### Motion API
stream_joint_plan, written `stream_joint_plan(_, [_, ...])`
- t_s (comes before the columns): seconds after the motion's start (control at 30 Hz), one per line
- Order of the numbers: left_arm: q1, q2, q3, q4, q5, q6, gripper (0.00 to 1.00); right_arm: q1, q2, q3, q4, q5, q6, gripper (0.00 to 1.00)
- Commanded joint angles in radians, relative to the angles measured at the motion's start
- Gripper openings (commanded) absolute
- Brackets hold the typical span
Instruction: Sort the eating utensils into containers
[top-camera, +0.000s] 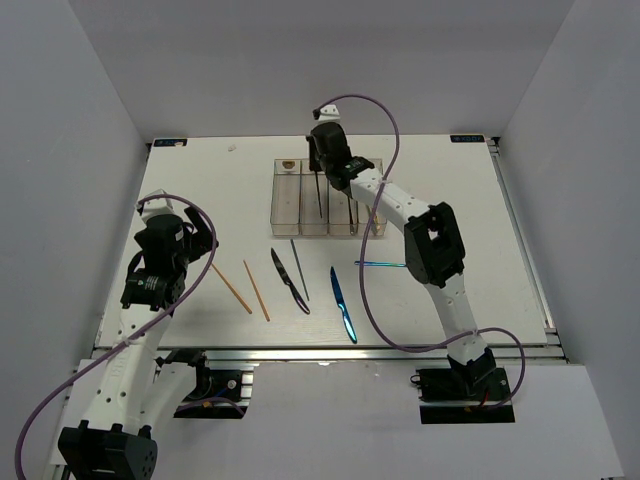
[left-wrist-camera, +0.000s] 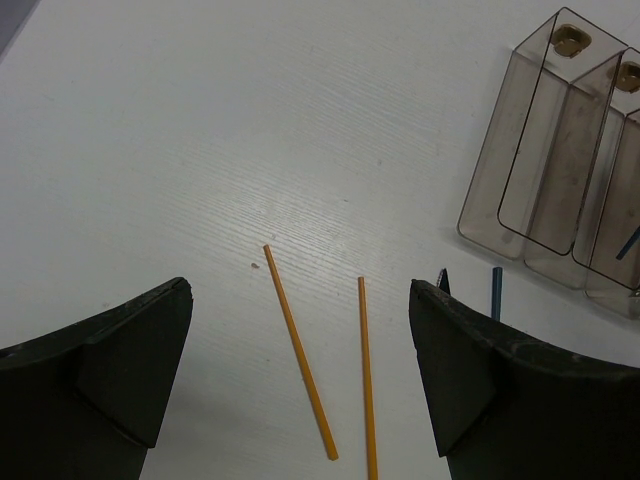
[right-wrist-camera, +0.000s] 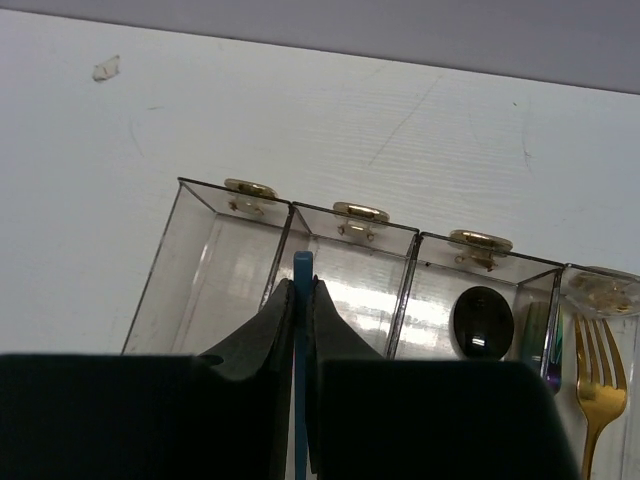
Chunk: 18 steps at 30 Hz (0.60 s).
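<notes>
R pincer (right-wrist-camera: 302, 290) pinching blue stick (right-wrist-camera: 303, 263) over bins (right-wrist-camera: 200, 270), L pincer (left-wrist-camera: 300, 290) spread above chopsticks (left-wrist-camera: 298, 350)

Glossy clear plastic bins (left-wrist-camera: 505, 150); matt wooden chopsticks (left-wrist-camera: 300, 352).

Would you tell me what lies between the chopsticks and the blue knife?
A black knife and a thin dark stick, seen in the top view between the chopsticks and the blue knife.
</notes>
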<state>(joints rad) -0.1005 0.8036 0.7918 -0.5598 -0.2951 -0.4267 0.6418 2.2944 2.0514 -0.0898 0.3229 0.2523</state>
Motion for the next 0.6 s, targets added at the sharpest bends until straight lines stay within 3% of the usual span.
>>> stream_joint_plan(0.0, [-0.007,-0.001,0.0,0.012,-0.003,0.003,0.98,-0.01,0.014,0.061,0.079,0.025,-0.061,0.0])
stream_joint_plan(0.1, [-0.007,-0.001,0.0,0.012,-0.004,0.003,0.98,-0.013,0.011,0.032,0.079,0.019,-0.039,0.01])
stream_joint_plan(0.33, [-0.008,0.0,0.0,0.011,-0.006,0.003,0.98,-0.011,-0.075,-0.086,0.101,0.002,0.016,0.39])
stream_joint_plan(0.57, [-0.007,-0.004,0.003,0.008,-0.013,0.002,0.98,0.01,-0.197,-0.091,-0.034,-0.01,0.056,0.46])
